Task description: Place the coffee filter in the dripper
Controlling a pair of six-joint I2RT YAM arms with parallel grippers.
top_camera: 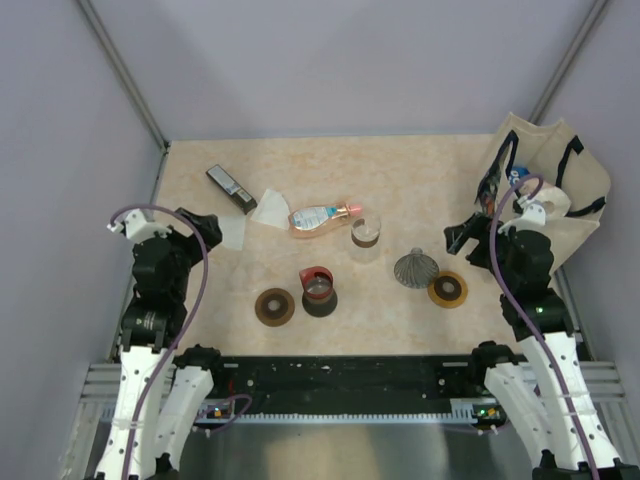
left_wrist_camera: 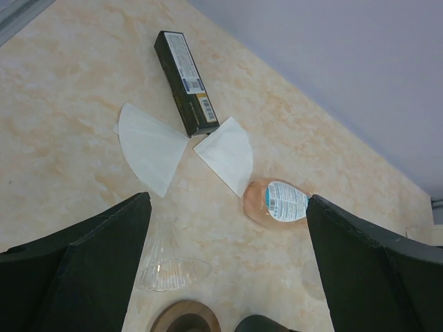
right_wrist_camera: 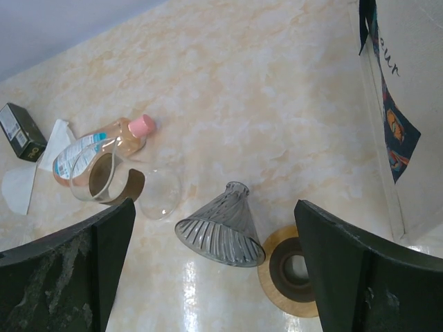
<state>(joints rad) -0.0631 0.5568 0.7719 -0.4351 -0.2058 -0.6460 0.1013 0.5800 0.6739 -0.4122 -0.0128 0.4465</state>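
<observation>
Two white paper coffee filters (left_wrist_camera: 149, 145) (left_wrist_camera: 227, 153) lie flat beside a black box (left_wrist_camera: 185, 81); they also show in the top view (top_camera: 232, 232) (top_camera: 268, 208). A clear glass dripper (left_wrist_camera: 163, 259) lies on its side just ahead of my left gripper (left_wrist_camera: 228, 277), which is open and empty. A grey ribbed dripper (right_wrist_camera: 225, 225) lies tipped on the table next to a wooden ring base (right_wrist_camera: 294, 270); in the top view the dripper (top_camera: 415, 267) is right of centre. My right gripper (right_wrist_camera: 214, 283) is open and empty above it.
A pink bottle (top_camera: 325, 215) lies at mid-table with a glass cup (top_camera: 366, 232) beside it. A second wooden ring (top_camera: 274, 306) and a red-and-black cup (top_camera: 319, 290) stand near the front. A canvas bag (top_camera: 560, 190) fills the back right corner.
</observation>
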